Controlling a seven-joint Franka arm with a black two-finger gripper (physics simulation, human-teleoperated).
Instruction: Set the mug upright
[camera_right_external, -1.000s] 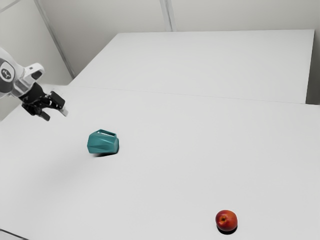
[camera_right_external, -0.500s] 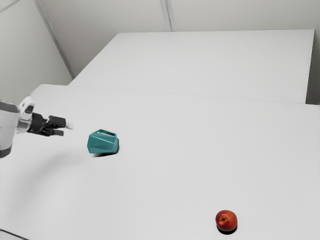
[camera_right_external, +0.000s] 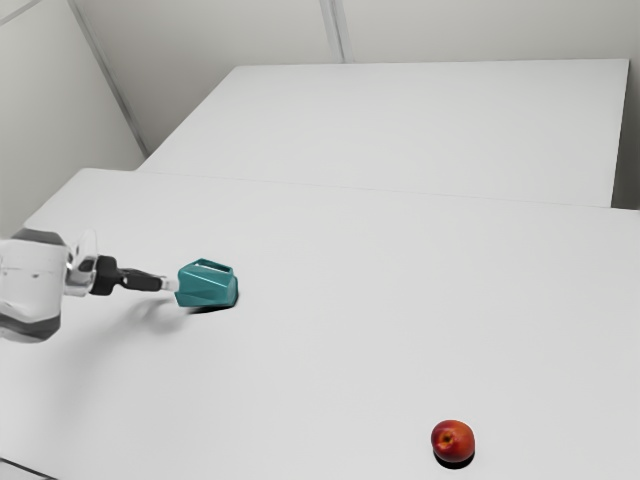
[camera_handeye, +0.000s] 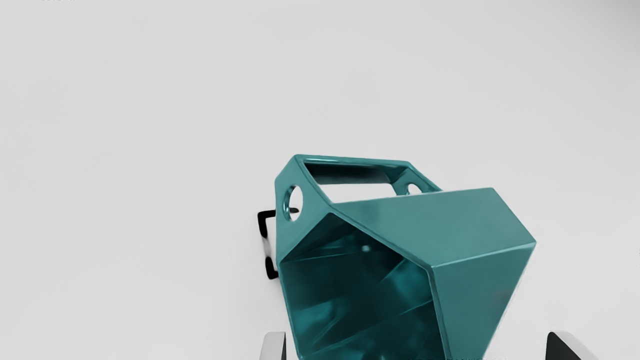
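At the exterior view's far left, stretched in over the white table (camera_right_external: 330, 350) with the pale arm (camera_right_external: 30, 285), held nearly level and low above the surface. Near it, down in the lower corner, a thin dark line (camera_right_external: 28, 468), not part of the arm. Casting a soft grey shadow (camera_right_external: 130, 325) on the tabletop below. Ending, farther along, in the black gripper (camera_right_external: 171, 285) with pale tips, pointed at the mug (camera_right_external: 207, 286). Standing open, with fingers (camera_handeye: 274, 346) spread wide to either side of the mug's mouth in the wrist view and gripping nothing. Very close to the mug by the exterior view, but cannot tell whether touching.

Next, just beyond the tips, lying on its side: teal, faceted, not upright. Turned with its open mouth (camera_handeye: 365, 295) toward the gripper and with its closed end toward the exterior view's right. Fitted along its upper side with an angular handle (camera_handeye: 352, 160), pierced by a round hole near the mouth and by another at the far end. Dark underneath with shadow, by the exterior view.

Farther on, well apart from the mug and close to the exterior view's bottom edge, resting on the tabletop as a red apple (camera_right_external: 453, 440), with a small dark shadow beneath.
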